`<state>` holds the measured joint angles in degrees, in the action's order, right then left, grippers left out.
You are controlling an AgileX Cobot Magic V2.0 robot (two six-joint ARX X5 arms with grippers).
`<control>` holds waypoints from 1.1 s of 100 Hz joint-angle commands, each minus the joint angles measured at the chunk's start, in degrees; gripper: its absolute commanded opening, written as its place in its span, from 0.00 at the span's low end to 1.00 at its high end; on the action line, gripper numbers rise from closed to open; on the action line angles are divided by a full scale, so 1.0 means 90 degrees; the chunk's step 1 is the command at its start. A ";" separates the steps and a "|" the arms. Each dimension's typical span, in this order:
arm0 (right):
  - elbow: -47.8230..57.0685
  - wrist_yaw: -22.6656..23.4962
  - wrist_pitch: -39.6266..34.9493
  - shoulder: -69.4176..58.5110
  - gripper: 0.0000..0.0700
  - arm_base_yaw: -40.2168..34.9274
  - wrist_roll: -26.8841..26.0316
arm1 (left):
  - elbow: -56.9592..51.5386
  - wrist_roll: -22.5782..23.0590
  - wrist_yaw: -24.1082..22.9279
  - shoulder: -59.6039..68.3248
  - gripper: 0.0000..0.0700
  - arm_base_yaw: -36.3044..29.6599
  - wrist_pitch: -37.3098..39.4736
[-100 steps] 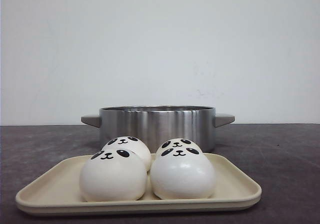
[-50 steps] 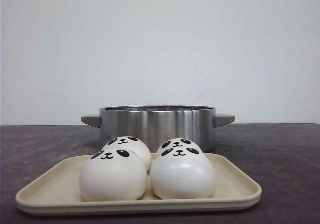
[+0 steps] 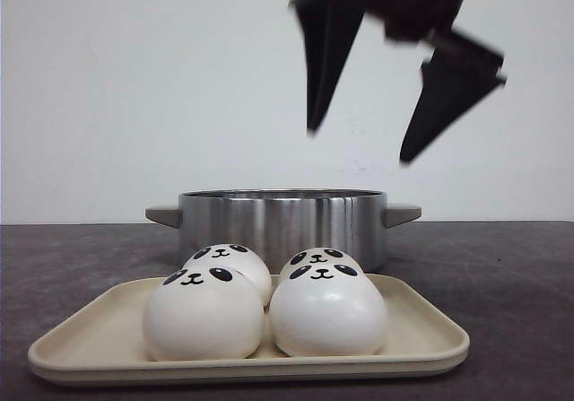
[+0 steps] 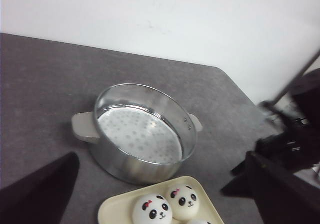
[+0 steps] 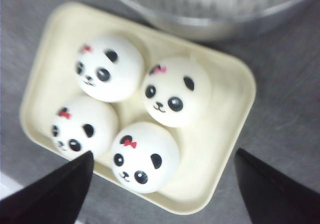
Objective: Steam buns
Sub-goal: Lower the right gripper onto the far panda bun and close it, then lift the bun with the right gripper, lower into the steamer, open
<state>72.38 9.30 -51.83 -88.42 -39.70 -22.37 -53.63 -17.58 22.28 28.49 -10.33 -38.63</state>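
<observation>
together, four white panda-faced buns (image 5: pixel 130 114), red bows

Four panda buns (image 3: pixel 265 307) sit in two rows of two on a tray (image 3: pixel 421 338) at the front of the table (image 3: pixel 511 275). A steamer pot (image 3: pixel 282 222) stands just behind the tray. The right gripper (image 3: pixel 359 145) hangs above the pot, jaws spread apart.

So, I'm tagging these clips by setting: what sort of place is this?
Probably a staged tabletop test setup, not a real kitchen: a bare grey table against a plain white wall, with only a steel steamer pot and a cream tray of panda buns.
</observation>
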 commanded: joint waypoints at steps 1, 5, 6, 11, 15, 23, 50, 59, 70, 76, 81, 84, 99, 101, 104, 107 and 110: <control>0.0131 0.0005 0.0124 -0.0338 0.76 -0.0097 -0.0107 | -0.0051 -0.0005 -0.0032 0.0022 0.94 -0.0090 0.0056; 0.0131 -0.0015 0.0236 -0.0508 0.76 -0.0104 -0.0107 | -0.0051 -0.0005 -0.0034 0.0022 0.94 -0.0143 0.0056; 0.0131 -0.0015 0.0265 -0.0549 0.76 -0.0107 -0.0107 | -0.0051 -0.0005 -0.0036 0.0022 0.94 -0.0155 0.0056; 0.0131 -0.0027 0.0423 -0.0748 0.76 -0.0104 -0.0107 | -0.0051 -0.0005 -0.0044 0.0022 0.94 -0.0214 0.0053; 0.0131 -0.0056 0.0563 -0.0901 0.76 -0.0104 -0.0107 | -0.0051 -0.0007 -0.0044 0.0022 0.94 -0.0257 0.0053; 0.0131 -0.0056 0.0750 -0.1173 0.76 -0.0102 -0.0109 | -0.0051 -0.0007 -0.0041 0.0022 0.94 -0.0345 0.0053; 0.0131 -0.0274 0.1302 -0.1678 0.76 -0.0097 -0.0100 | -0.0051 -0.0005 -0.0046 0.0022 0.94 -0.0457 0.0051; 0.0131 -0.0486 0.1474 -0.1729 0.76 -0.0100 -0.0117 | -0.0051 -0.0005 -0.0046 0.0022 0.94 -0.0474 0.0051; 0.0131 -0.0551 0.1545 -0.1807 0.76 -0.0078 -0.0143 | -0.0051 -0.0005 -0.0053 0.0022 0.94 -0.0481 0.0051; 0.0131 -0.0537 0.1545 -0.1865 0.76 -0.0073 -0.0155 | -0.0051 -0.0005 -0.0100 0.0022 0.93 -0.0481 0.0049; 0.0131 -0.0544 0.1518 -0.1904 0.75 -0.0073 -0.0187 | -0.0051 -0.0005 -0.0158 0.0022 0.90 -0.0481 0.0051; 0.0131 -0.0537 0.1513 -0.1928 0.75 -0.0073 -0.0185 | -0.0051 -0.0005 -0.0172 0.0022 0.90 -0.0481 0.0051; 0.0131 -0.0517 0.1447 -0.2076 0.74 -0.0080 -0.0287 | -0.0051 -0.0002 -0.0189 0.0027 0.90 -0.0481 0.0051; 0.0131 -0.0498 0.1440 -0.2089 0.74 -0.0087 -0.0296 | -0.0051 -0.0002 -0.0189 0.0027 0.90 -0.0481 0.0051; 0.0131 -0.0491 0.1416 -0.2093 0.74 -0.0085 -0.0311 | -0.0051 -0.0002 -0.0189 0.0029 0.90 -0.0481 0.0051; 0.0131 -0.0491 0.1399 -0.2093 0.72 -0.0085 -0.0311 | -0.0051 -0.0002 -0.0189 0.0029 0.90 -0.0481 0.0049; 0.0129 -0.0491 0.1399 -0.2096 0.65 -0.0085 -0.0308 | -0.0051 -0.0002 -0.0189 0.0029 0.90 -0.0481 0.0051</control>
<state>72.62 5.04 -38.59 -105.60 -40.03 -24.34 -53.63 -17.58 20.86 28.49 -14.50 -38.68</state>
